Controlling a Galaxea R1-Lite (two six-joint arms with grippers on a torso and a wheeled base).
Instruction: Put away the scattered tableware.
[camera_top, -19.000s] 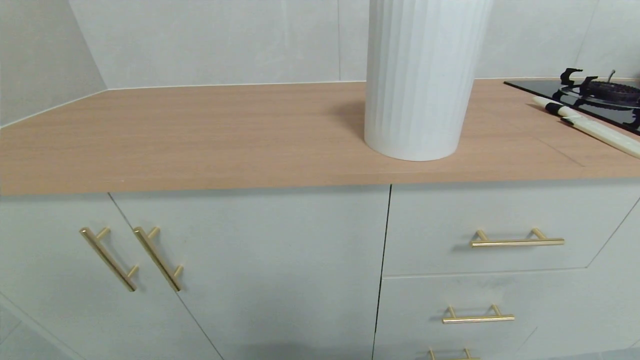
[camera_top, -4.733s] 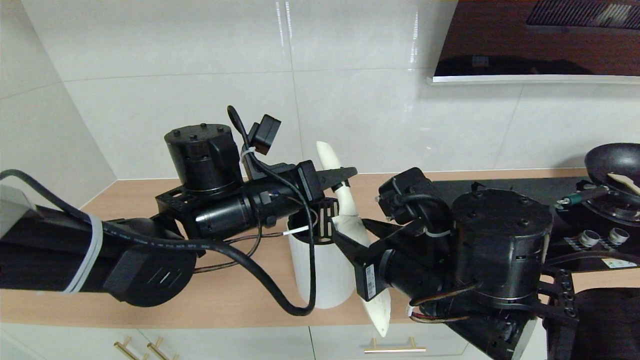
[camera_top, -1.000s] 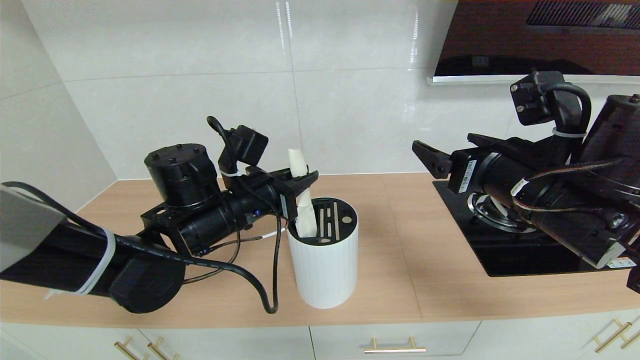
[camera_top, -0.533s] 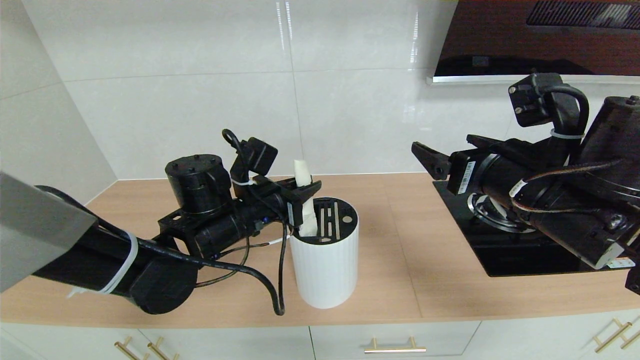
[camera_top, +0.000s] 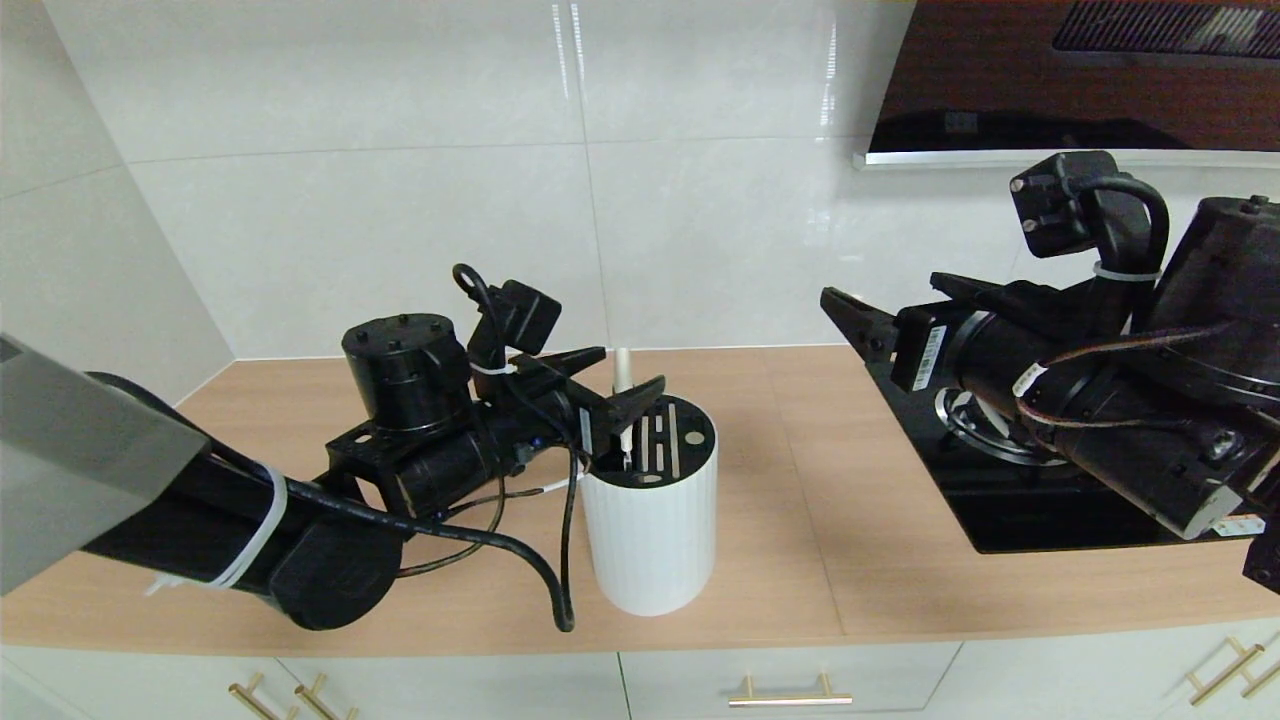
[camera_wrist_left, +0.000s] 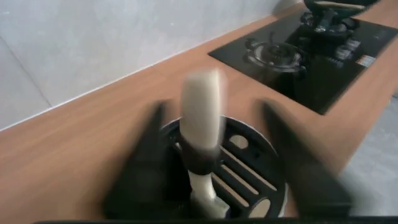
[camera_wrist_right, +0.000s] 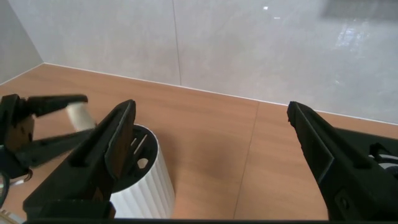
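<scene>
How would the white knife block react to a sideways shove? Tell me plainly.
Tall, narrow and freestanding on the countertop, the knife block may tip rather than slide. Its ribbed wall probably grips well. The slotted knife, inside the open left gripper, would likely lean along.

A wooden countertop (camera_top: 790, 520) ran along a white tiled wall (camera_top: 400, 200). On its right side sat a black gas hob (camera_top: 940, 500), with a dark range hood (camera_top: 1000, 80) high on the wall above it. Below the near edge were pale cabinet fronts (camera_top: 900, 685) with gold bar handles (camera_top: 790, 691).
</scene>
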